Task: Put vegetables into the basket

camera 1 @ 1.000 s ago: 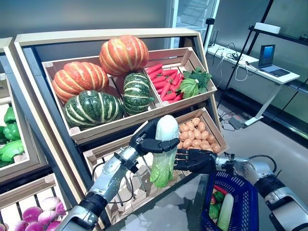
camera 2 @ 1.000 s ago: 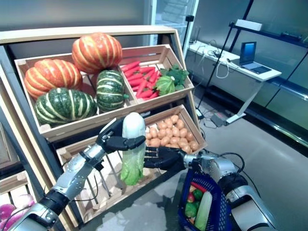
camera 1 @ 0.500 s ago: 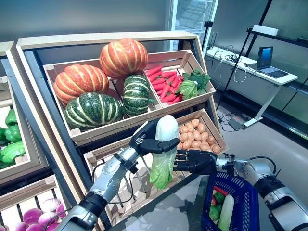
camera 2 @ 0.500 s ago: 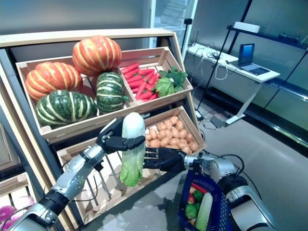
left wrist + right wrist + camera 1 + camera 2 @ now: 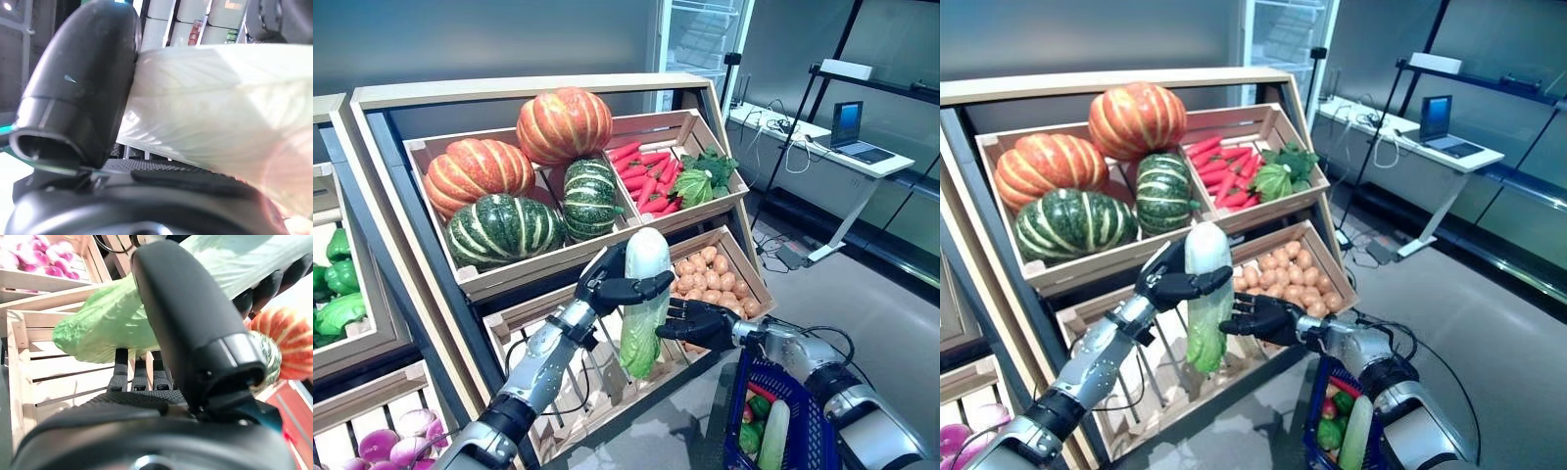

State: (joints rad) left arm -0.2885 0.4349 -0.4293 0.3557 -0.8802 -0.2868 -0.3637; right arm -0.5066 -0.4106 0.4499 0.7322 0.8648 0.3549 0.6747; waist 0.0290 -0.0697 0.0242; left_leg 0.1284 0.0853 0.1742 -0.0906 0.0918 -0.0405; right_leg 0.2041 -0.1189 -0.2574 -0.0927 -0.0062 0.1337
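Observation:
My left hand [image 5: 605, 286] is shut on a long cabbage [image 5: 644, 294] with a white stalk end up and green leaves hanging down, held in front of the stand's lower crates. Its thumb [image 5: 83, 73] presses on the white stalk [image 5: 220, 107]. My right hand [image 5: 703, 323] is open right beside the cabbage's leafy half, fingers reaching towards it. In the right wrist view the green leaves [image 5: 107, 328] lie across its straight fingers [image 5: 139, 377]. The blue basket [image 5: 808, 421] stands on the floor at the lower right, below my right forearm.
The basket holds a long pale green vegetable [image 5: 773, 436] and small green and red ones [image 5: 749, 431]. The wooden vegetable stand [image 5: 509, 93] fills the left and middle. A desk with a laptop [image 5: 852, 122] stands at the far right, with open grey floor before it.
The camera has shifted a little. My left hand has raised the cabbage slightly against the stand. My right hand has come closer to the leaves, with its fingers spread.

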